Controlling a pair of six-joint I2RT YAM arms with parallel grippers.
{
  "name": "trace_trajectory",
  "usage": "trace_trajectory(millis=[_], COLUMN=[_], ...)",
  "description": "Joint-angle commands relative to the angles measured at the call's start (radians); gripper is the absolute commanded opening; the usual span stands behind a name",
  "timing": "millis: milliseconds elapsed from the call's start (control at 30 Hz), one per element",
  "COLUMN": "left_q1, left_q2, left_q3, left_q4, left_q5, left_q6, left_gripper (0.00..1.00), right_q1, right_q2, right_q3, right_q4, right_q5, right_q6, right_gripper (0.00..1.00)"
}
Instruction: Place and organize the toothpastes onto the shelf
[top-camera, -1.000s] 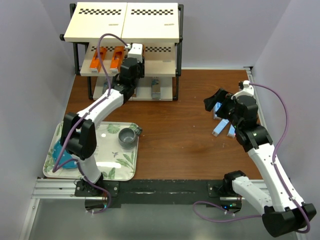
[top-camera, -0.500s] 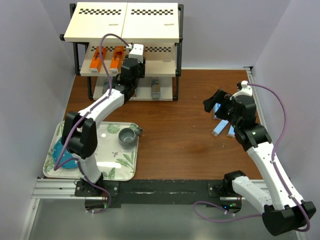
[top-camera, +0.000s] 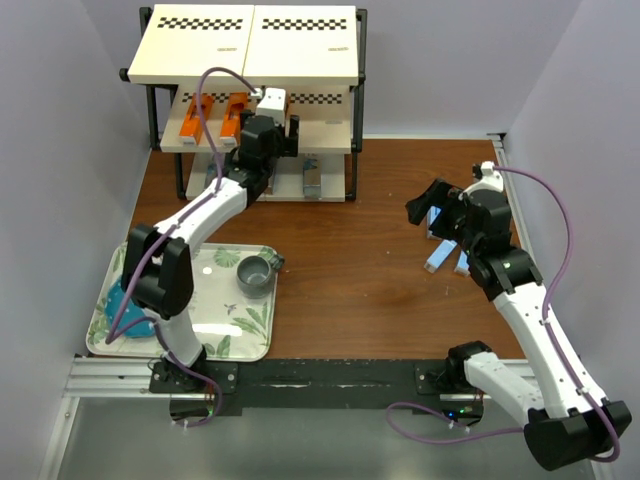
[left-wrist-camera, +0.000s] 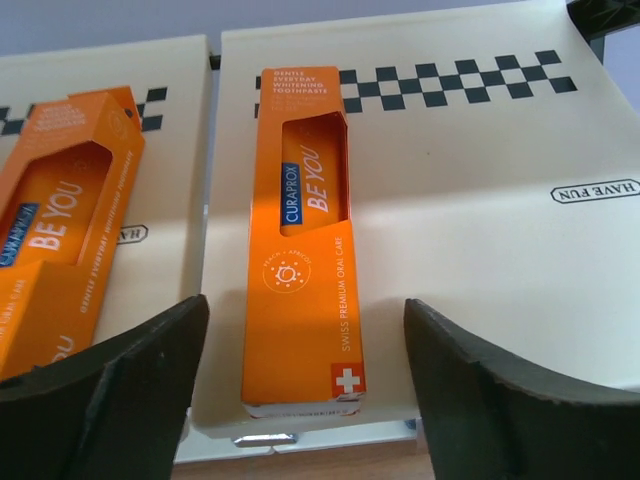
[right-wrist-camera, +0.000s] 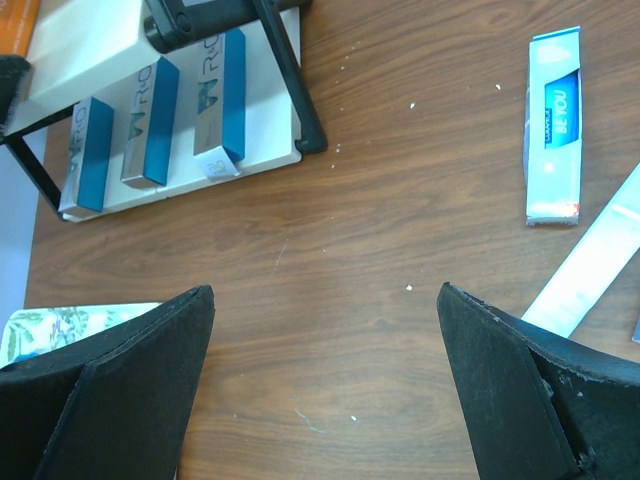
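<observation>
On the shelf's (top-camera: 250, 40) middle board (left-wrist-camera: 480, 200) lies an orange toothpaste (left-wrist-camera: 303, 240), lengthwise between the fingers of my left gripper (left-wrist-camera: 305, 400). That gripper (top-camera: 266, 122) is open and its fingers stand clear of the box on both sides. More orange toothpastes (left-wrist-camera: 60, 230) lie to its left (top-camera: 190, 118). Shiny dark blue toothpastes (right-wrist-camera: 150, 120) stand on the bottom tier (top-camera: 313, 175). Light blue toothpastes (right-wrist-camera: 553, 125) lie on the table at the right (top-camera: 441, 255). My right gripper (top-camera: 425, 205) hovers open over bare wood (right-wrist-camera: 325, 390), left of them.
A leaf-patterned tray (top-camera: 215, 330) sits at the near left with a grey cup (top-camera: 255, 275) and a blue plate (top-camera: 125, 300) on it. The shelf's black leg (right-wrist-camera: 290, 90) stands on the brown table (top-camera: 350, 270). Walls close in on both sides.
My left gripper has gone from shut to open, letting go of the orange toothpaste on the middle tier. The right arm has hardly moved.
</observation>
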Motion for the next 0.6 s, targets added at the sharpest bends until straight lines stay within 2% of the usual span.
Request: trace_trajectory(millis=[0,33,100,567], left_q1=[0.007,0.007,0.007,0.010], left_q2=[-0.123,-0.139,-0.186,-0.484], left_q3=[0.039,0.040,0.040,-0.058], left_q4=[-0.009,-0.017,-0.040,-0.230], left_q5=[0.013,0.014,0.029,0.074], left_q6=[-0.029,-0.032,-0.038,-0.044], left_gripper=[0.91,0.96,1.00,1.00], right_q1=[0.002,0.002,0.000,-0.012], right_q2=[0.008,0.014,0.018,0.116], right_q3=[0.039,0.045,0.052,0.150], right_q4=[0.007,0.002,-0.002,-0.094], right_q5=[-0.004,-0.003,0.005,0.097], right_q6=[-0.019,-0.025,-0.027,-0.086], right_gripper=[0.98,0.98,0.98,0.99])
